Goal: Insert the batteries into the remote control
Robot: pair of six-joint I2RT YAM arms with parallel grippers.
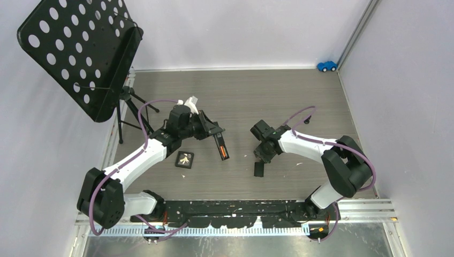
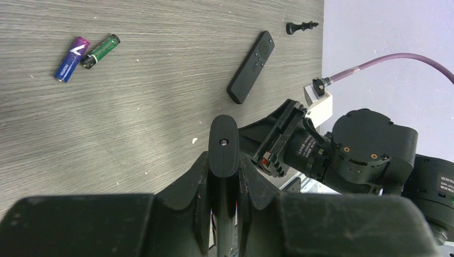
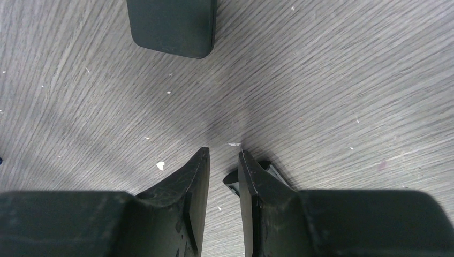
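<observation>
Centrally, the left tool (image 2: 223,163) is clenched on a black remote (image 2: 223,140) held above the tabletop (image 2: 160,80), and the top view shows an orange battery (image 1: 223,152) lying along the remote. A blue battery (image 2: 71,59) and a green battery (image 2: 100,51) lie just beside each other on the tabletop, well apart from the remote. The right tool (image 3: 224,160) hangs low over the tabletop, fingers narrowly parted and grasping nothing, with the cover plate (image 3: 172,27) near.
</observation>
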